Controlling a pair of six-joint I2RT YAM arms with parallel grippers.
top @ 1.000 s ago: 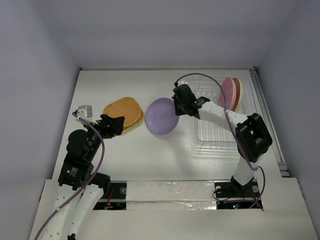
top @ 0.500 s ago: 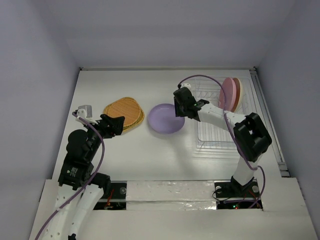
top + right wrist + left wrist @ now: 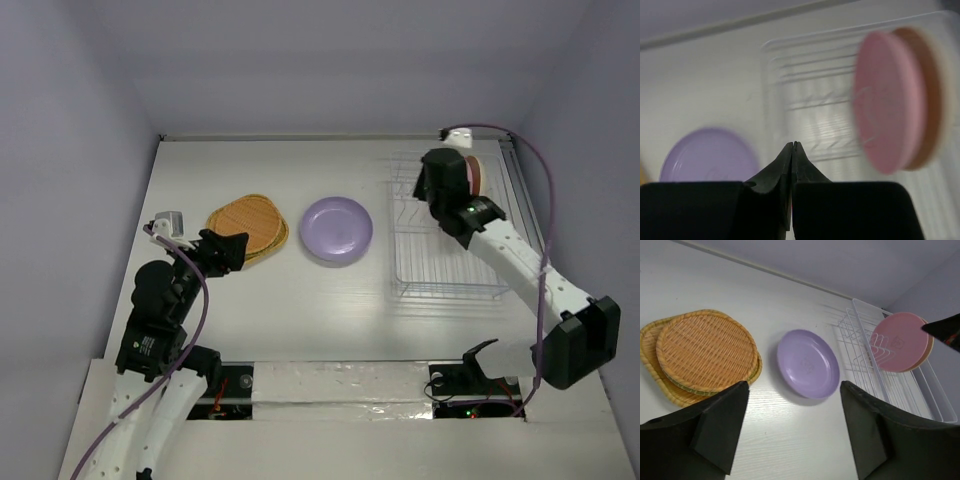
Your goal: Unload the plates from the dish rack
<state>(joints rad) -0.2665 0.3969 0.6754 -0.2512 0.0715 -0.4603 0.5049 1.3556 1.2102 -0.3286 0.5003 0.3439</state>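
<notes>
A lavender plate [image 3: 337, 230] lies flat on the table left of the wire dish rack [image 3: 445, 270]; it also shows in the left wrist view [image 3: 808, 363] and the right wrist view [image 3: 707, 155]. A pink plate [image 3: 468, 178] stands upright at the rack's far end with a cream plate behind it [image 3: 945, 90]. Two orange-yellow woven plates [image 3: 248, 226] lie stacked at the left. My right gripper [image 3: 437, 190] is shut and empty over the rack, close to the pink plate [image 3: 887, 100]. My left gripper [image 3: 228, 250] is open and empty by the woven stack.
White walls enclose the table on three sides. The rack [image 3: 880, 360] sits near the right wall. A strip of bare table lies between the lavender plate and the arm bases.
The right gripper let go of the lavender plate, which now lies flat on the table, and swung right and back over the rack. The left arm has not moved.
</notes>
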